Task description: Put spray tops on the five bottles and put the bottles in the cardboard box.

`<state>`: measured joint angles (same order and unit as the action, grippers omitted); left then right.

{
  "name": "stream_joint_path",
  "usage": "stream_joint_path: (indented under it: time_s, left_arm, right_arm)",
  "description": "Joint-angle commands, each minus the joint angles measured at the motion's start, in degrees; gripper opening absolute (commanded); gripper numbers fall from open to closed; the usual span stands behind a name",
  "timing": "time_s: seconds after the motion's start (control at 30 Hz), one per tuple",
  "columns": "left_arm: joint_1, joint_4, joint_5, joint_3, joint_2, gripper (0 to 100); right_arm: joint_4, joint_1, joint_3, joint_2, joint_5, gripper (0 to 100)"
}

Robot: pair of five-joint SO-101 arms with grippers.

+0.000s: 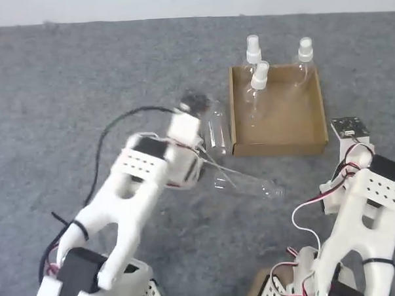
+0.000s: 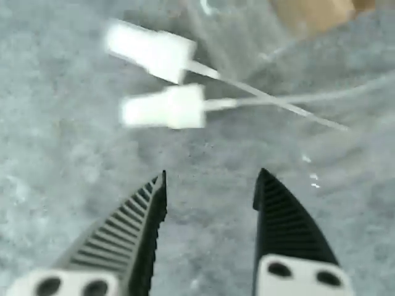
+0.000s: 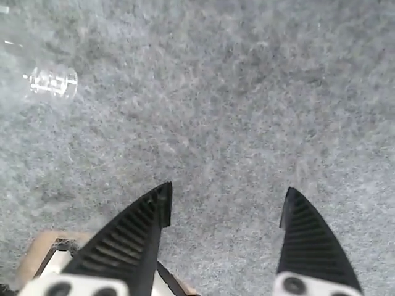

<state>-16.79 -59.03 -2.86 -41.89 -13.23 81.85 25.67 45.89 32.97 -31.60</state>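
At about two o'clock on the grey carpet (image 1: 63,75) in the high view sits the cardboard box (image 1: 279,146). Three capped bottles (image 1: 260,76) stand at its twelve o'clock side. A clear bottle (image 1: 216,127) lies just beside the box's nine o'clock wall. A second bottle (image 1: 251,185) lies on the carpet at the box's seven o'clock, its neck pointing toward four o'clock. The left arm (image 1: 121,204) comes in from seven o'clock, and thin dip tubes (image 1: 221,173) poke out at its four o'clock.

The left wrist view adds the detail at that spot. The left gripper (image 2: 213,179) is partly open with nothing between its jaws, hovering over the carpet. Just past its tips lie two loose white spray tops (image 2: 166,106), side by side, with their tubes crossing.

The right arm (image 1: 370,199) stands at four o'clock in the high view. Its wrist view shows the right gripper (image 3: 228,194) also partly open and holding nothing above the carpet, with a threaded bottle mouth (image 3: 52,81) well off to one side.
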Motion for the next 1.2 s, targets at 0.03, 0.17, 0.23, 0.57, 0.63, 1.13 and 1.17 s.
stream_joint_path:
  time_s: [0.03,0.17,0.23,0.57,0.63,1.13,1.17]
  left_arm:
    - [-10.3,5.5,4.4,-3.4,-0.4,21]
    - [-18.9,5.9,7.9,-0.9,0.4,21]
    - [-22.2,5.4,9.1,2.3,3.1,21]
    - [-31.6,5.0,11.2,22.1,24.2,21]
    - [-33.0,5.0,11.2,23.8,25.1,21]
    - [-34.7,-2.6,11.1,26.9,21.8,21]
    - [-34.7,-2.6,11.1,26.1,20.2,21]
  right_arm:
    - [0.0,0.2,-0.5,0.6,-0.6,23.5]
    - [0.6,0.2,-0.4,0.6,-0.4,23.5]
    - [0.7,0.2,-0.4,0.6,-0.3,23.5]
    - [0.7,0.5,-0.4,0.6,3.7,23.5]
    - [0.7,0.6,-0.4,0.6,4.0,23.5]
    - [-3.4,-2.2,-1.1,0.6,20.7,23.5]
    - [-3.0,-3.3,-1.6,0.6,20.8,23.5]
